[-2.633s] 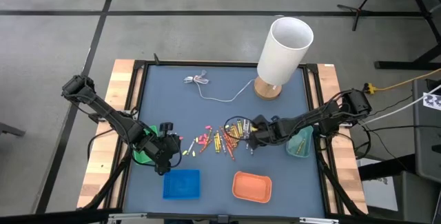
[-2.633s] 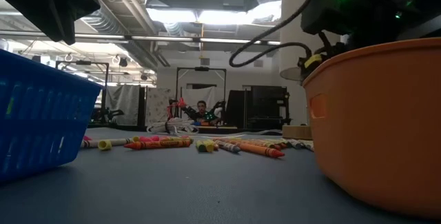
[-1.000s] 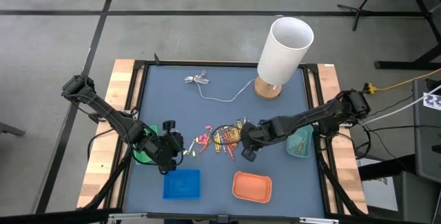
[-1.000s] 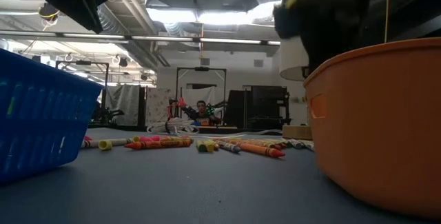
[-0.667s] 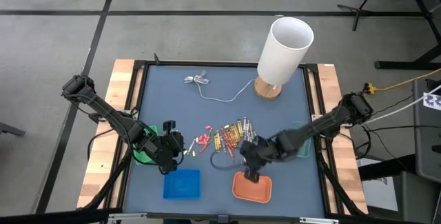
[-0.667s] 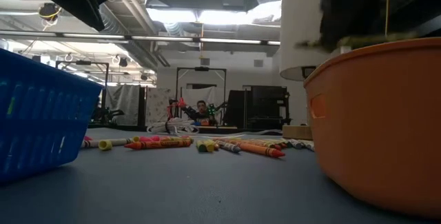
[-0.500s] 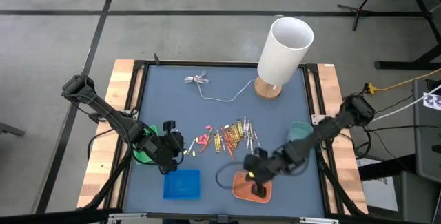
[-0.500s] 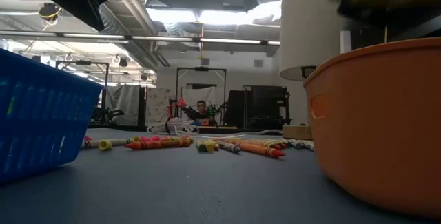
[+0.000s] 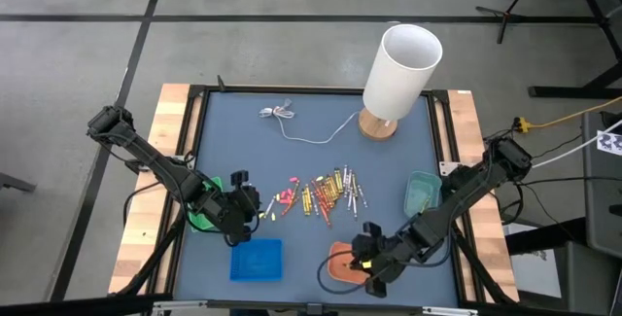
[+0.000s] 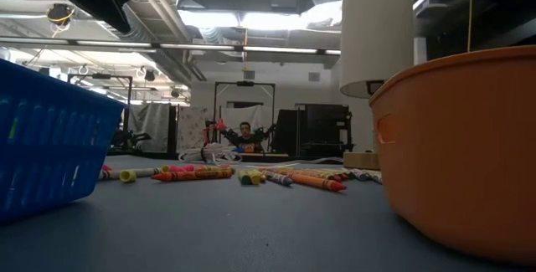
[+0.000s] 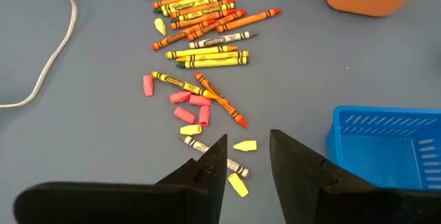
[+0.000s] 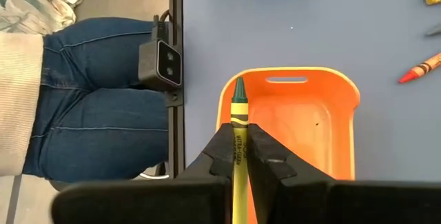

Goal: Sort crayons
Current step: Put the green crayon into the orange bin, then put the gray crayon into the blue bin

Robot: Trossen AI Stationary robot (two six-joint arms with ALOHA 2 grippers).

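Where the right gripper is: lower centre-right of the high view, right gripper (image 9: 370, 268) above the orange tray (image 9: 338, 265).
Right gripper state: fingers pinched narrow on a yellow crayon (image 12: 238, 131) with a green tip, its tip above the tray's rim.
Left gripper: left gripper (image 9: 249, 205) at lower left of the high view, just beyond the blue basket (image 9: 256, 260); fingers (image 11: 210, 170) parted by a gap, nothing between them.
Crayons: loose crayons (image 9: 326, 192) scattered mid-table, centre of the high view; in the left wrist view they fill the upper middle.
Green tray: green tray (image 9: 421, 193) at right of the high view.
Other: white lamp (image 9: 399, 71) at upper centre-right; white cable (image 9: 296, 127) to its left.
Person: jeans-clad legs (image 12: 96, 107) at left of the right wrist view.
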